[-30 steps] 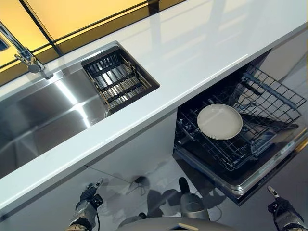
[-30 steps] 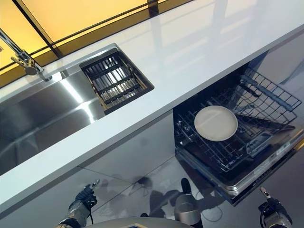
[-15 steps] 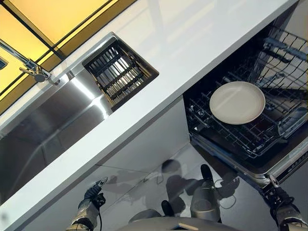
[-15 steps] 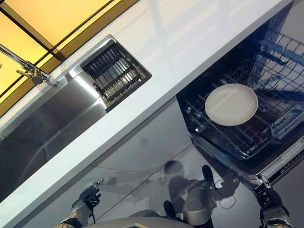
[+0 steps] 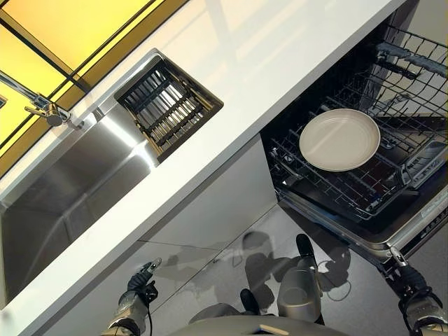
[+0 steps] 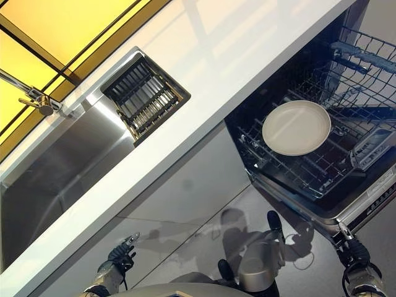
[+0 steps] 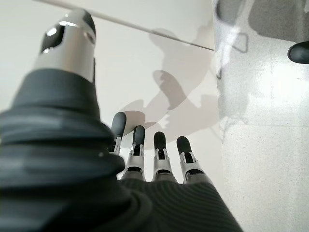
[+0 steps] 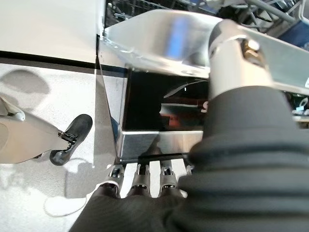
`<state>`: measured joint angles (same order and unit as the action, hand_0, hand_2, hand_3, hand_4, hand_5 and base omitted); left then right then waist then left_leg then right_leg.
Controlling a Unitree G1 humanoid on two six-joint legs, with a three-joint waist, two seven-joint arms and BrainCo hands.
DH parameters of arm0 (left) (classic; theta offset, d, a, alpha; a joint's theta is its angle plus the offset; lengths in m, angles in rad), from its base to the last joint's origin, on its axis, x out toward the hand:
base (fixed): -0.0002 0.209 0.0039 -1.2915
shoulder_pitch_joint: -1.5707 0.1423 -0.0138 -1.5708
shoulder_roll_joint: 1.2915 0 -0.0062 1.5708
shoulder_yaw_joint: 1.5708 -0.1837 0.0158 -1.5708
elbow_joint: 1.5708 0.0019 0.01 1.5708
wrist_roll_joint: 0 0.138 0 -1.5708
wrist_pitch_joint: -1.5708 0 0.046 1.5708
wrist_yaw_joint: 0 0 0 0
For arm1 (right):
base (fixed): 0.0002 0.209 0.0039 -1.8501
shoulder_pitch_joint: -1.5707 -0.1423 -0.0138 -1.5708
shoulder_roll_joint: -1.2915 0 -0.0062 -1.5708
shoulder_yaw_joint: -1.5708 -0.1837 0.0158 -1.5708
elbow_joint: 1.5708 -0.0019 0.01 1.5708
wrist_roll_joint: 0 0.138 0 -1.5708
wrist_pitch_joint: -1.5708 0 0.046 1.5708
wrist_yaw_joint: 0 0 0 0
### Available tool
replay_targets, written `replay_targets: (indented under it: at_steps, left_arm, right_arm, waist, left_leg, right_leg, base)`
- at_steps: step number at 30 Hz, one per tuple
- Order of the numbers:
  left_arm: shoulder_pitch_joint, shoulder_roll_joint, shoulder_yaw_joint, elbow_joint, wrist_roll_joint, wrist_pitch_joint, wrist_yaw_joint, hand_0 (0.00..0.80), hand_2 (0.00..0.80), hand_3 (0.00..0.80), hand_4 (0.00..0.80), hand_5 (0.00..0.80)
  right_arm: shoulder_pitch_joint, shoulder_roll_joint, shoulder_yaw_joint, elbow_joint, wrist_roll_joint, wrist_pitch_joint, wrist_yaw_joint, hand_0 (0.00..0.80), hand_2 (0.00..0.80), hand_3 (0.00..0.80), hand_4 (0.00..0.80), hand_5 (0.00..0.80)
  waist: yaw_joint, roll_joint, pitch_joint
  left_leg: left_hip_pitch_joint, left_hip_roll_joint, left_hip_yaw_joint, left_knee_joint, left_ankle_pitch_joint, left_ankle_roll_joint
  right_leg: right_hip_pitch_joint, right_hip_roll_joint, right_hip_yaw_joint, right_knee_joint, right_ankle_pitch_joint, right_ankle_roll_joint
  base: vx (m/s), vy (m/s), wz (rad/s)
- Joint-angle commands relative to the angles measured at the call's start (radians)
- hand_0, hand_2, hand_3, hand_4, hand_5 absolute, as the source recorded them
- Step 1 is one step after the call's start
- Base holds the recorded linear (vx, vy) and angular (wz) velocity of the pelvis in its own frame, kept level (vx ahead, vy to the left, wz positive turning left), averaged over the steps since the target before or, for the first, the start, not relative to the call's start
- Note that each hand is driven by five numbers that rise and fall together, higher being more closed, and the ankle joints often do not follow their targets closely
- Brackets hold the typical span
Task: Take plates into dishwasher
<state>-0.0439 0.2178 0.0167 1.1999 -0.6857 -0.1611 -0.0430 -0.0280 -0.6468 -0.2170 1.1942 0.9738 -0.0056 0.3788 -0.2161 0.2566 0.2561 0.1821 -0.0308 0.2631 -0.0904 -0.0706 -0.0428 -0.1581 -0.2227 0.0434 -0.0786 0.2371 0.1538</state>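
One round white plate (image 5: 339, 139) lies flat on the wire lower rack (image 5: 364, 189) of the open dishwasher, under the right end of the counter. No other plate shows. My left hand (image 5: 138, 285) hangs low in front of the white cabinet, its fingers (image 7: 160, 145) straight and holding nothing. My right hand (image 5: 413, 283) hangs low by the front edge of the dishwasher door (image 8: 159, 38), thumb (image 8: 231, 58) straight, fingers relaxed and empty. Both hands are well below and apart from the plate.
A white counter (image 5: 231, 91) runs across the view. Set into it on the left is a steel sink (image 5: 63, 182) with a slatted drainer insert (image 5: 166, 105) and a tap (image 5: 42, 108). The dishwasher's upper rack (image 5: 413, 63) juts out at the right.
The whole picture has shifted and turned, so the camera moved. The plate stays in the same place on the rack. Both hands still hang low and empty.
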Motion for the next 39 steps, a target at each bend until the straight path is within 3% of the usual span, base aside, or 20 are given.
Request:
replay_targets:
  at_steps: [1, 9, 20, 32, 39]
  left_arm:
    - [-0.051, 0.072, -0.046, -0.001, -0.011, -0.043, 0.0, 0.0, 0.0, 0.0, 0.0, 0.0]
    - [-0.047, 0.071, -0.058, 0.011, 0.009, -0.03, 0.015, 0.0, 0.0, 0.0, 0.0, 0.0]
    - [-0.043, 0.077, -0.067, 0.023, 0.016, -0.018, 0.018, 0.0, 0.0, 0.0, 0.0, 0.0]
    - [-0.032, 0.105, -0.052, 0.015, 0.053, -0.005, 0.023, 0.0, 0.0, 0.0, 0.0, 0.0]
    - [-0.026, 0.122, -0.031, 0.006, 0.063, 0.012, 0.037, 0.0, 0.0, 0.0, 0.0, 0.0]
  right_arm:
    - [-0.28, -0.002, 0.069, -0.313, 0.009, -0.117, 0.194, 0.0, 0.0, 0.0, 0.0, 0.0]
    - [-0.349, -0.024, 0.1, -0.394, 0.015, -0.092, 0.153, 0.0, 0.0, 0.0, 0.0, 0.0]
    - [-0.454, -0.055, 0.103, -0.323, 0.055, -0.044, 0.128, 0.0, 0.0, 0.0, 0.0, 0.0]
    - [-0.543, -0.04, 0.148, -0.288, 0.103, -0.04, 0.099, 0.0, 0.0, 0.0, 0.0, 0.0]
    - [-0.567, -0.054, 0.139, -0.248, 0.11, -0.024, 0.116, 0.0, 0.0, 0.0, 0.0, 0.0]
  waist:
    - [0.043, -0.074, -0.059]
    - [0.061, -0.107, -0.098]
    - [0.114, -0.142, -0.139]
    - [0.188, -0.241, -0.154]
    - [0.215, -0.267, -0.162]
  left_leg:
    - [0.001, -0.051, -0.079, 0.112, -0.121, 0.048]
    - [0.035, -0.039, -0.1, 0.092, -0.122, 0.046]
    - [0.076, -0.017, -0.153, 0.059, -0.112, 0.037]
    - [0.089, 0.025, -0.201, 0.054, -0.105, 0.028]
    - [0.096, 0.04, -0.218, 0.05, -0.1, 0.024]
  right_leg:
    - [-0.08, -0.026, -0.036, 0.146, -0.077, 0.016]
    - [-0.057, -0.031, -0.056, 0.142, -0.071, 0.024]
    - [0.003, -0.03, -0.082, 0.127, -0.078, 0.023]
    - [0.074, 0.001, -0.108, 0.072, -0.071, 0.019]
    - [0.097, 0.007, -0.117, 0.061, -0.07, 0.019]
  base:
    - [0.0, 0.0, 0.0]
    - [0.043, -0.019, -0.03]
    - [0.057, -0.026, 0.11]
    - [0.046, -0.075, 0.11]
    - [0.042, -0.038, 0.15]
